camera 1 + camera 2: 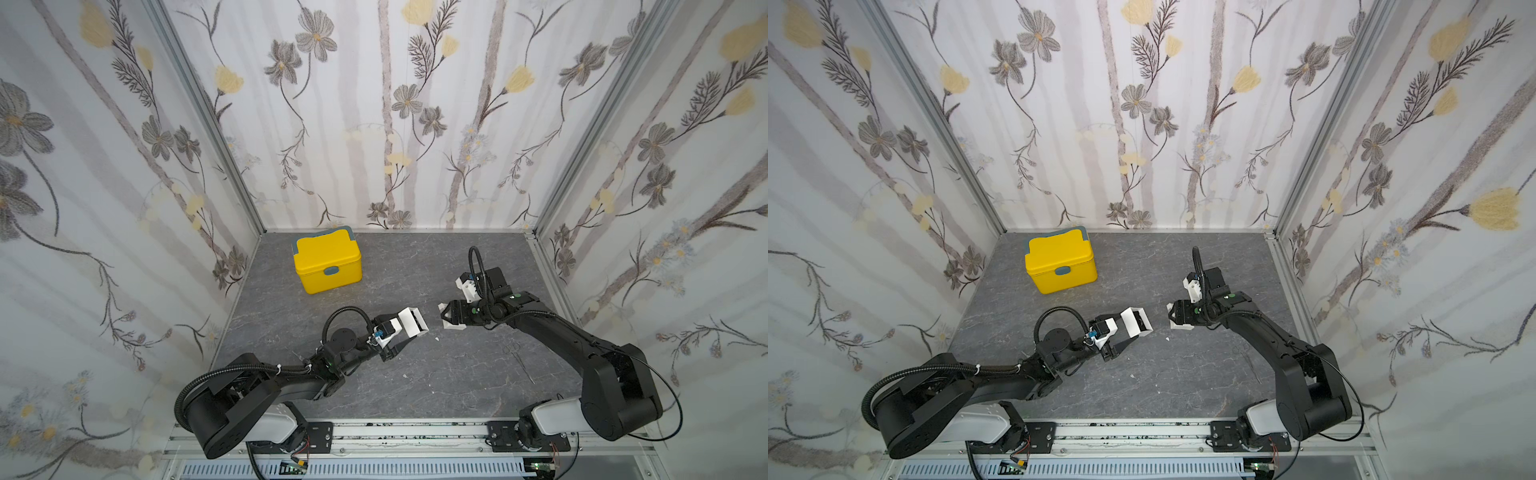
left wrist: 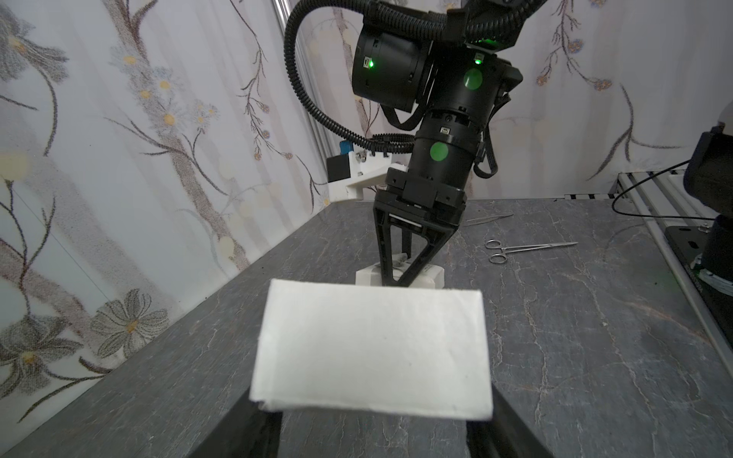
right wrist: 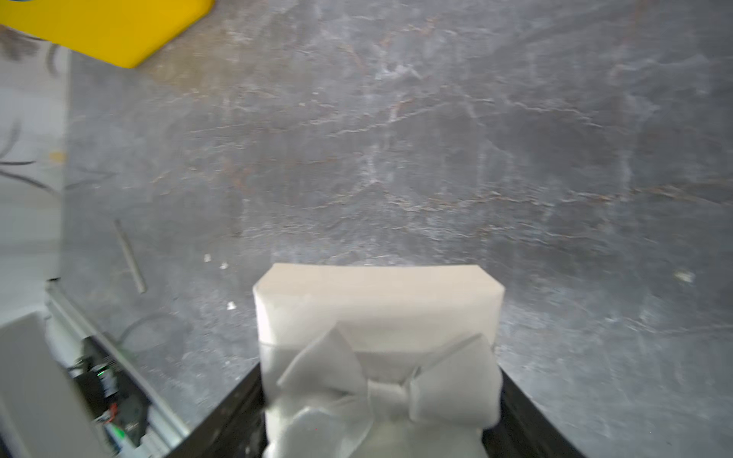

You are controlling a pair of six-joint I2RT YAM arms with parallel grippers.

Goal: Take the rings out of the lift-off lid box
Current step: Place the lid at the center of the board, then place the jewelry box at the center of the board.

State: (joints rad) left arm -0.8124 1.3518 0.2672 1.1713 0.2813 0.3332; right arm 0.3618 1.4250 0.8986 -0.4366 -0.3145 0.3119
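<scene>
Right now the left gripper (image 1: 410,328) is clamping a small white square cardboard box base (image 1: 412,321) between its black fingers, carrying it clear of the grey, marble-veined tabletop (image 1: 415,386) near the middle of the workspace. In both top views the box base is tipping so that its black lining is showing (image 1: 1139,321). In the left wrist view a plain white side wall (image 2: 371,353) is filling the gap between the two fingers. The rings are too small and dark to make out against that lining, so where they are lying cannot be told.

Just beside it, and not touching it, the right gripper (image 1: 451,316) is pinching the separate white cardboard lid (image 3: 377,313) with a white ribbon bow on it. The lid is sitting tight between both fingers in the right wrist view. In the left wrist view this gripper is pointing down at a slant with the lid (image 2: 367,275) above the tabletop. The lid is hanging clear of the surface, not resting on it.

A large yellow plastic box (image 1: 328,262) with a grey latch is standing closed near the back wall, well apart from both grippers. A pair of silver metal forceps (image 2: 527,249) is lying flat beside the right arm, and a few tiny white scraps (image 1: 436,338) are dotting the surface between the arms.
</scene>
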